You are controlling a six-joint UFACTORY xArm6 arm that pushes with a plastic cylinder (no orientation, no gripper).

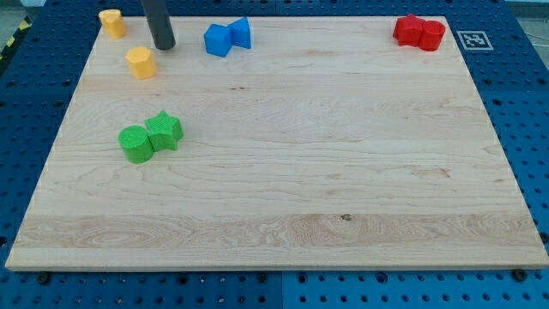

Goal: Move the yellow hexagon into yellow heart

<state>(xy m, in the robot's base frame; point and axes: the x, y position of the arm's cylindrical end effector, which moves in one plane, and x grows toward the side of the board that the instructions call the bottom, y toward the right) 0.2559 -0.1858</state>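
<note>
Clawless rod, my tip [163, 46] touching nothing (just right of the yellow hexagon [141, 63]), yellow heart [111, 22] upper-left.

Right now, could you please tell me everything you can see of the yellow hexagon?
The yellow hexagon is a small, stubby block of matte, plastic-looking yellow, standing upright on its flat base, with a faceted top. It sits on the wooden board near the view's top left, touching nothing. The yellow heart lies apart, up and to the view's left at the board's corner. My tip stands just up and right of the hexagon, not in contact.
</note>
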